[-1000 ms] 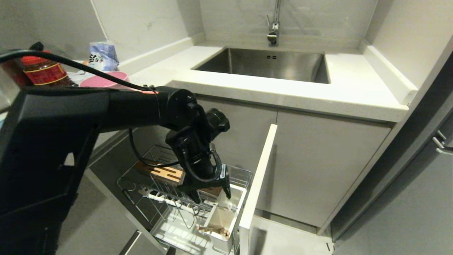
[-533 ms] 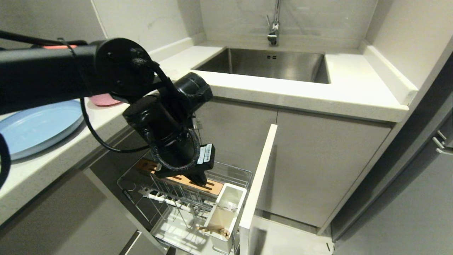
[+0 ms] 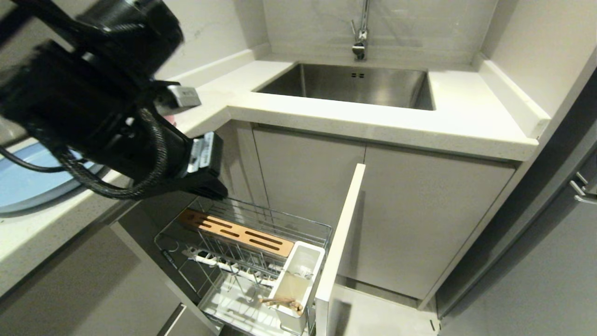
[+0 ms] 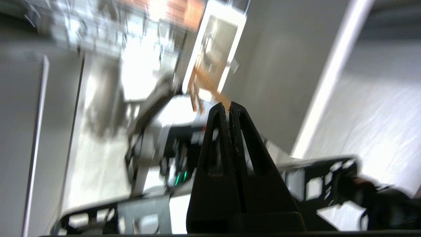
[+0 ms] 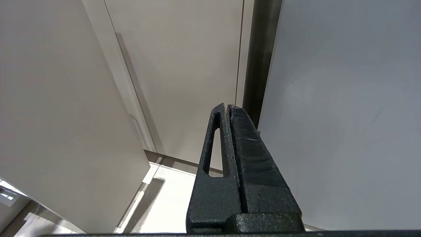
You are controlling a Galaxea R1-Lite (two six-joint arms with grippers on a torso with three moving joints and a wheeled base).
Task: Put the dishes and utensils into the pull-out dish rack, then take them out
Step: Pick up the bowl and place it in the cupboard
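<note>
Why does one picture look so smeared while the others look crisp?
Left wrist view: the dish rack and utensil cup are streaked by motion blur and glare; only the left gripper is sharp. Right wrist view: crisp. Head view: sharp apart from the near arm.

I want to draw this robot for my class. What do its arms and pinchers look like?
The left arm is fat, round and matte black, with a ribbed black cable looping around it and white barcode stickers near the wrist. The left gripper and the right gripper each have two black, rough-textured pointed fingers, like tall triangles with long cut-out slots, except that the right gripper's right finger shows no slot.
</note>
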